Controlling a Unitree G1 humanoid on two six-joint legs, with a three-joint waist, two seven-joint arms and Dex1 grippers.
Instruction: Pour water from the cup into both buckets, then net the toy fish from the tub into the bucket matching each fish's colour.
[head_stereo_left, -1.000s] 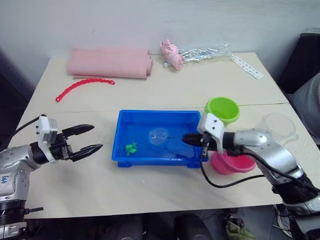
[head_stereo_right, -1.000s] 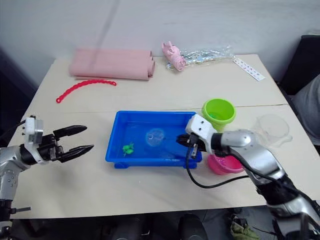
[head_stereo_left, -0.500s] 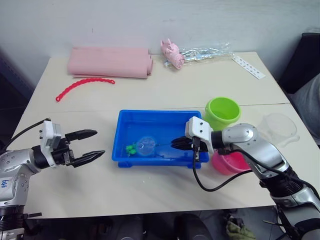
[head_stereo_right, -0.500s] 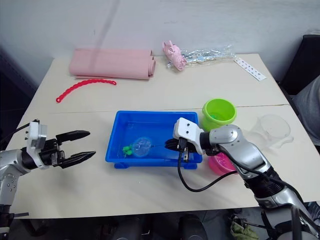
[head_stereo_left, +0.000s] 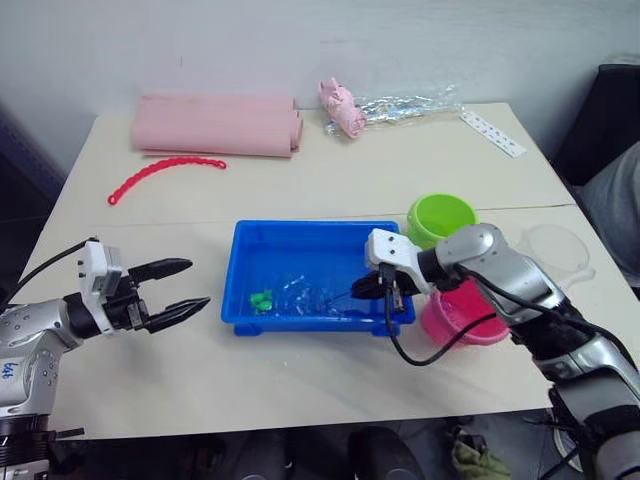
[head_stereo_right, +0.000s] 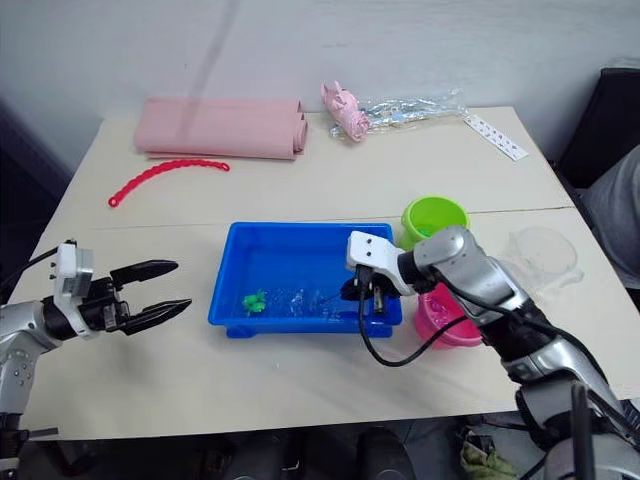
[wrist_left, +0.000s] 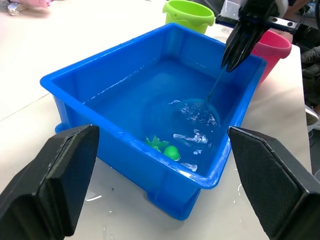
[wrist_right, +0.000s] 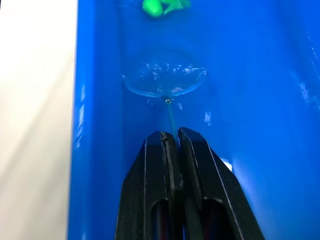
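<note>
Head view: netting step in hand. Right claw (head_stereo_left: 358, 291) clenched on the net (head_stereo_left: 305, 291) stick, inside the tub (head_stereo_left: 300, 235). Left claw (head_stereo_left: 180, 285) released, idle above the counter (head_stereo_left: 300, 180).

Left wrist view: hoop lies just beside the green fish (wrist_left: 164, 148).

Next: slide under fish, lift, carry to green bucket (head_stereo_left: 443, 218).

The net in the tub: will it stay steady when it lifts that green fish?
Probably wobbly. The net hangs on a thin stick pinched between the right gripper's fingertips alone, so it may twist or sag. The green fish looks tiny and light, yet could slip off the shallow mesh. The water-filled tub should stay put.
</note>
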